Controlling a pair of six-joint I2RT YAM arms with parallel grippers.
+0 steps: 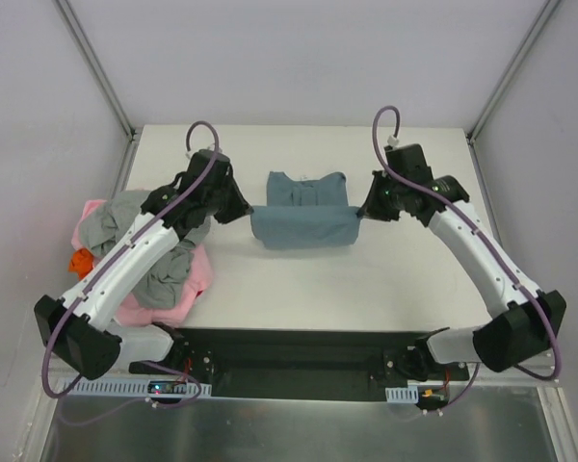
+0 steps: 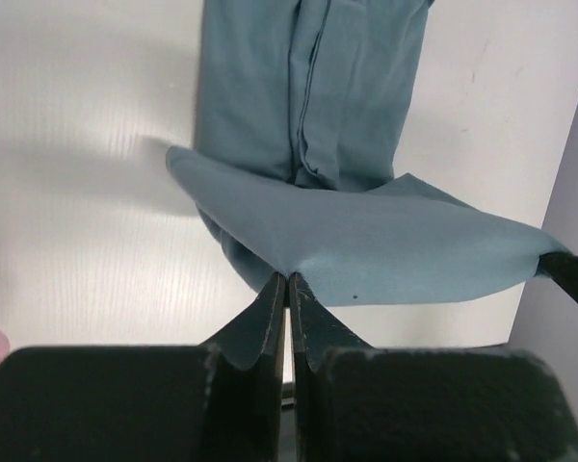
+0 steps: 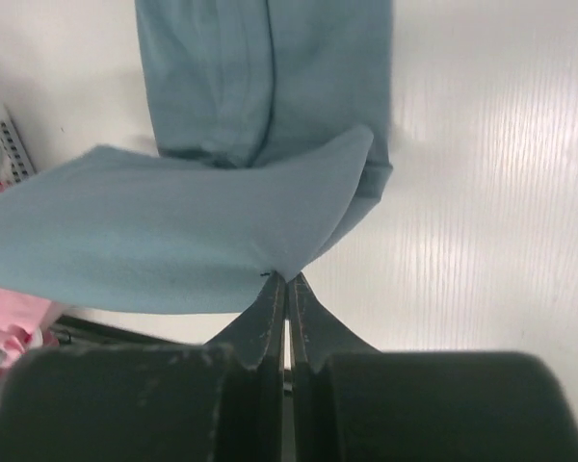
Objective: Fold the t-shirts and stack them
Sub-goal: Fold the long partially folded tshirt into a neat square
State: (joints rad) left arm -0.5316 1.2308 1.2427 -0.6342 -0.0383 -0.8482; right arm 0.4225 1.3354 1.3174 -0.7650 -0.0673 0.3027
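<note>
The fold is in hand: at the middle of the white table [image 1: 366, 279], the left tool [image 1: 243, 210] and right tool [image 1: 364, 212], both closed tight, each pinch a corner of the lifted edge of the blue shirt [image 1: 303, 217]. Next, probably, they must carry it evenly toward the collar. The other shirts [image 1: 164, 274] are heaped at the table's left edge; white walls surround it.

CAMERA PLACEMENT: THREE VIEWS

Top camera: fixed above and behind the arm bases, looking down and forward across the whole desk [image 1: 299, 279]. Wrist cameras: each mounted close behind its own tool, left tool [image 2: 287, 281] and right tool [image 3: 287, 279], facing out past its tip at near range. All three views share the blue shirt [image 1: 303, 226].
</note>
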